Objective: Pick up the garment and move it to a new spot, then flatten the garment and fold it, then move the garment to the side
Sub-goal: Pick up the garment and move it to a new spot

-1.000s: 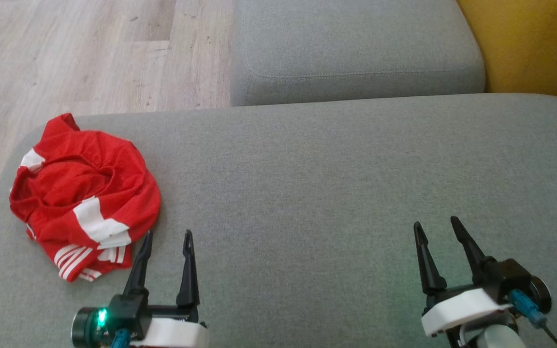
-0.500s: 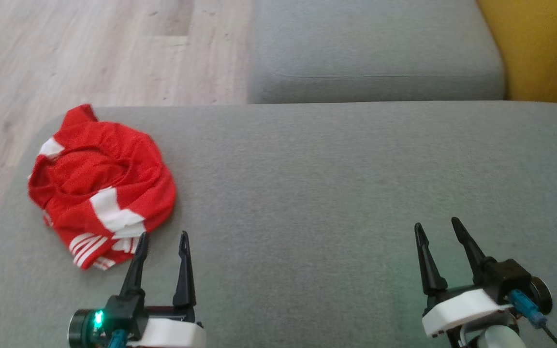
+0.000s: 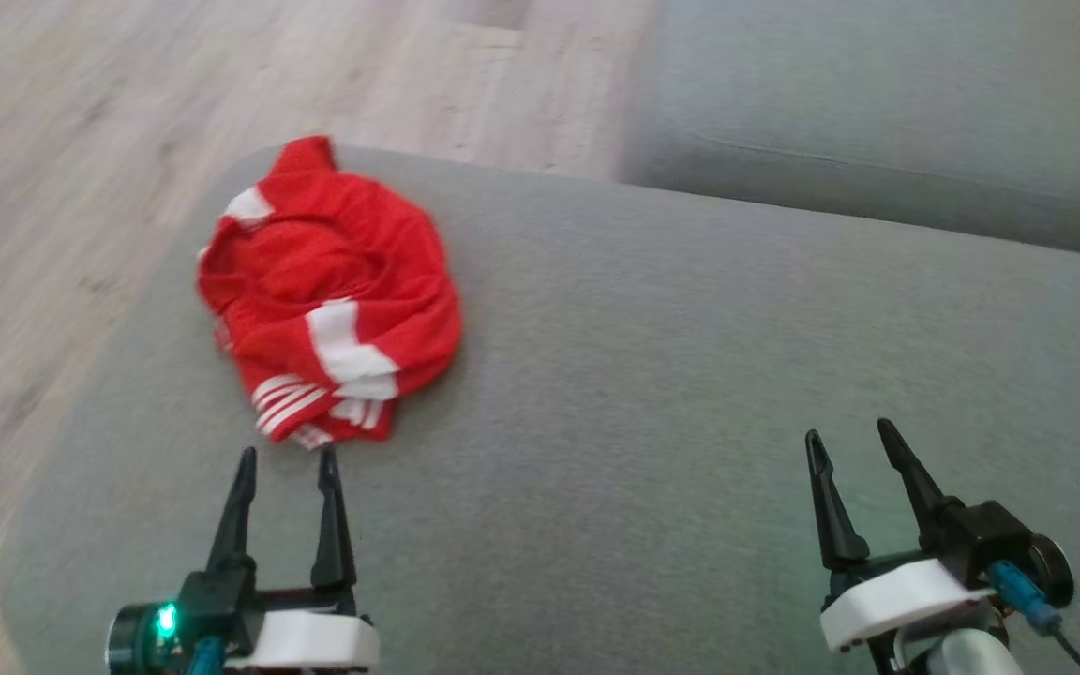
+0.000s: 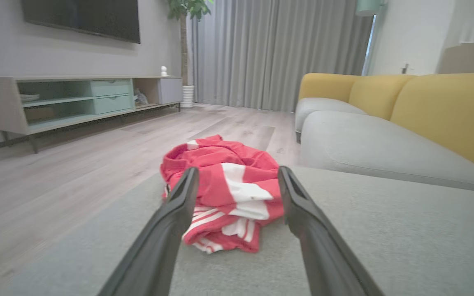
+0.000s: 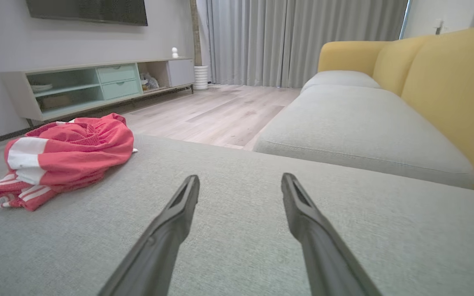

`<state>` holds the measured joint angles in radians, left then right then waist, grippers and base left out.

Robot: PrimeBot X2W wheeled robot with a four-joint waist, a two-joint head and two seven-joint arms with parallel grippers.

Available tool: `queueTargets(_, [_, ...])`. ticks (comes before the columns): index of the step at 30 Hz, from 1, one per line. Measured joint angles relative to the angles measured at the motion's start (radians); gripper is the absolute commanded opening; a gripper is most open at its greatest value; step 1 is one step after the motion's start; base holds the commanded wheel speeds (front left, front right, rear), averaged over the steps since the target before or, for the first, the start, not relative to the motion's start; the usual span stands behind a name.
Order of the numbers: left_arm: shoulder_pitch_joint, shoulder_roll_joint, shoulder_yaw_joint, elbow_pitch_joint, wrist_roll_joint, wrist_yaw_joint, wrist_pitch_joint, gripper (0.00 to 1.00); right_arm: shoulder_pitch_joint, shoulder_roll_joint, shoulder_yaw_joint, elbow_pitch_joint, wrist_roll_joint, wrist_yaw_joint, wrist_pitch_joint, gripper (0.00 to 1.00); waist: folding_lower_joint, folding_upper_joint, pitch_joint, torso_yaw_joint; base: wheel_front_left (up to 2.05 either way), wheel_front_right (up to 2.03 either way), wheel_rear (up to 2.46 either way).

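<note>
A crumpled red garment with white stripes (image 3: 334, 281) lies on a grey sofa cushion (image 3: 690, 375). It sits just beyond the tips of the left fingers (image 3: 329, 525), in line with the gap between them. The left fingers stand apart, holding nothing. The right fingers (image 3: 829, 511), also apart and empty, hover over bare cushion, with the garment well off to their left.

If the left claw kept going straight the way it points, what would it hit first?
Probably the crumpled red garment, whose striped edge lies just ahead of the open left gripper.
</note>
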<state>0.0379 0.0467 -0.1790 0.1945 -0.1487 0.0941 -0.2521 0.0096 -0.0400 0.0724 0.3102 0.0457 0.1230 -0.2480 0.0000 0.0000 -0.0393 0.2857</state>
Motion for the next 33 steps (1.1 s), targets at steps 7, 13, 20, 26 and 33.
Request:
queueTargets(7, [0.0, 0.0, 0.027, -0.024, 0.0, 0.013, 0.0, 1.0, -0.002, 0.0, -0.024, -0.007, -0.023, 0.0, 0.0, 1.0, 0.0, 0.0, 0.025, 0.1, 0.0, 0.0, 0.0])
queueTargets(13, [-0.02, 0.0, 0.058, -0.103, 0.026, 0.04, 0.0, 1.0, -0.022, 0.0, -0.044, -0.022, -0.093, 0.0, 0.0, 1.0, 0.0, 0.0, 0.09, 0.146, 0.0, 0.0, 0.0])
queueTargets(20, [-0.261, 0.026, 0.131, -0.13, 0.083, 0.006, -0.005, 1.0, -0.113, -0.041, -0.077, -0.072, -0.117, 0.0, 0.0, 1.0, 0.0003, 0.0, 0.227, 0.147, 0.0, 0.0, 0.0])
queueTargets(26, [-0.552, 0.107, 0.154, 0.181, 0.097, -0.053, -0.004, 1.0, -0.183, -0.124, -0.08, -0.121, -0.116, 0.0, -0.003, 1.0, 0.0003, 0.0, 0.352, 0.124, 0.0, 0.0, 0.0])
queueTargets(33, [-0.892, 0.166, 0.169, 0.569, 0.075, -0.117, 0.193, 1.0, -0.223, -0.196, -0.091, -0.175, -0.106, 0.0, -0.003, 1.0, 0.0004, -0.0001, 0.489, 0.08, 0.0, 0.0, 0.0])
